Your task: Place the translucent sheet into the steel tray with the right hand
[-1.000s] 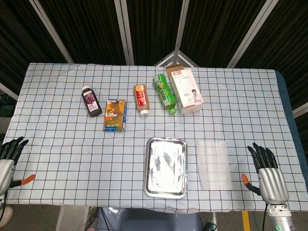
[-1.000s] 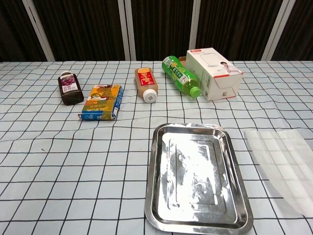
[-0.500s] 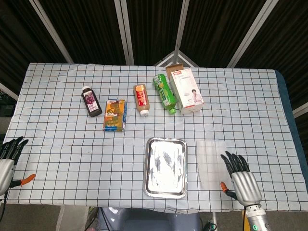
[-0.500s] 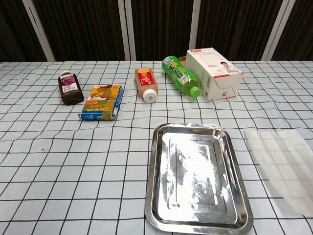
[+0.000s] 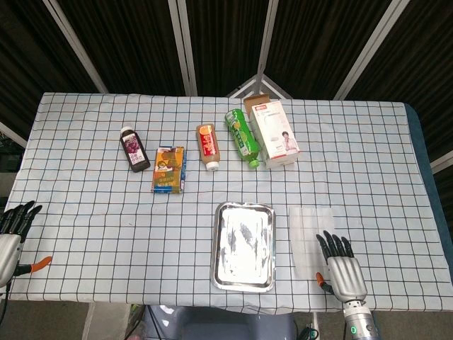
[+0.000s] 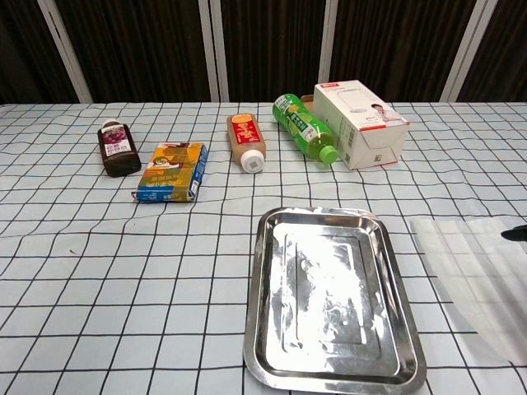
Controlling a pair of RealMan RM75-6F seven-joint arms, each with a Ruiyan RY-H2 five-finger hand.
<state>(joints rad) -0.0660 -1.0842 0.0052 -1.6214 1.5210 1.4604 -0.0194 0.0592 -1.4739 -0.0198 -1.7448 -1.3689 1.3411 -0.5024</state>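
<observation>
— So where is the translucent sheet [image 5: 312,239] right now?

— Flat on the checked tablecloth [image 5: 106,212], just beside the steel tray [image 5: 245,245], on its right side. It is outside the tray, and the two don't overlap.

— And your right hand [image 5: 341,267]?

— Over the near right corner of the sheet, palm down, fingers [image 5: 333,245] spread apart and pointing away from me. It holds nothing. Whether the fingertips actually touch the sheet I cannot tell from the head view; the chest view shows only a dark tip at its right edge.

— Your left?

— My left hand [image 5: 13,232] sits at the near left edge of the table, fingers apart, also holding nothing, well apart from everything.

— What else is on the table?

— Farther back, a row: dark bottle [image 5: 134,149], colourful carton [image 5: 168,169], brown bottle [image 5: 208,146], green bottle [image 5: 243,136], white box [image 5: 274,132].
</observation>
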